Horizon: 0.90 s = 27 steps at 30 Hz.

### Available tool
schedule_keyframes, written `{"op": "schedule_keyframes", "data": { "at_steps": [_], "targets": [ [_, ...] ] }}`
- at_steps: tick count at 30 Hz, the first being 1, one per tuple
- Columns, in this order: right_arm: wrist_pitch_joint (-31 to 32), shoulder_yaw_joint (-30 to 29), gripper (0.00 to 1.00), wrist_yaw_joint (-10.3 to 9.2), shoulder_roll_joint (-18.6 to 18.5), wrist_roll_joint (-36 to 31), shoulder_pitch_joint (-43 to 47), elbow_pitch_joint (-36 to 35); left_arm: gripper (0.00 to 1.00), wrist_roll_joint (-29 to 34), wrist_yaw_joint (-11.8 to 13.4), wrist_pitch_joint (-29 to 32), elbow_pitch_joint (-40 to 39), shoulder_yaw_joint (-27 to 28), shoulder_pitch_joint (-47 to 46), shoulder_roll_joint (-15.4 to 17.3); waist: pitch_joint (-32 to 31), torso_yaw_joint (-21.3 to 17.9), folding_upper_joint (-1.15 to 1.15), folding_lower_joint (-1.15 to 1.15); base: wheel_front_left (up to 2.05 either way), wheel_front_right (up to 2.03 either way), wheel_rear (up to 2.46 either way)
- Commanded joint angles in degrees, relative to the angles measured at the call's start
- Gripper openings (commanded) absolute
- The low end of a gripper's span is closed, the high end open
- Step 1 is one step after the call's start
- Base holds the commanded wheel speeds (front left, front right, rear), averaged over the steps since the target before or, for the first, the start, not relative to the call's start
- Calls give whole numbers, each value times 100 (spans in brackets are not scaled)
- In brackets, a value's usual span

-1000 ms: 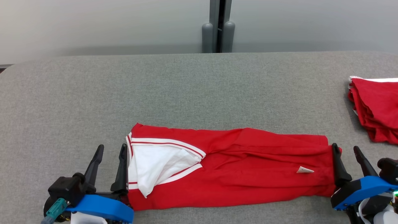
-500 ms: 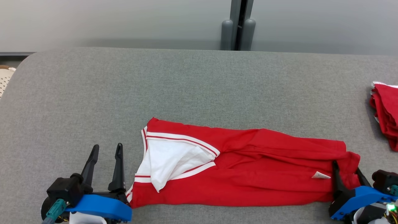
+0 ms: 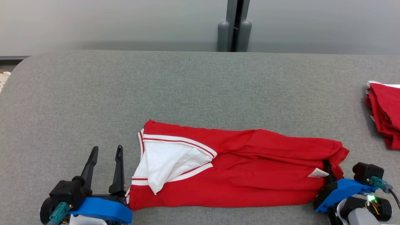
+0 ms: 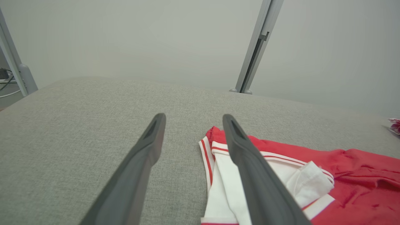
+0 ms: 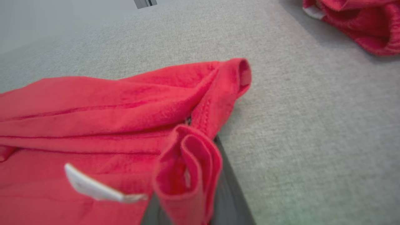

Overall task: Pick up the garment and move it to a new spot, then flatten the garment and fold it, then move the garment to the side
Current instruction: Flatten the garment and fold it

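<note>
On the garment [image 3: 250,181], white tag [image 3: 318,172]

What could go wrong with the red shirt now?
The right gripper pinches just a bunched corner of the shirt, so layers might slip out. The left gripper is open beside the collar end, holding nothing; a one-sided pull could drag the shirt crooked and mess up its folds.
</note>
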Motion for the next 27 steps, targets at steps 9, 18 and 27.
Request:
{"op": "schedule_keyframes", "data": {
  "at_steps": [9,18,27],
  "targets": [
    [-140,-106,0,0,-465,142,116,-336,100,153,-40,-26,122,79,-15,-64,-63,-235,0,0,0,0,0],
    [440,-274,0,0,-577,430,630,-1759,100,249,-88,-26,201,112,-5,-167,-79,-479,0,0,0,0,0],
    [1017,868,0,0,-105,783,588,-3002,100,310,-136,-26,271,128,-144,-219,-55,-432,0,0,0,0,0]
  ]
}}
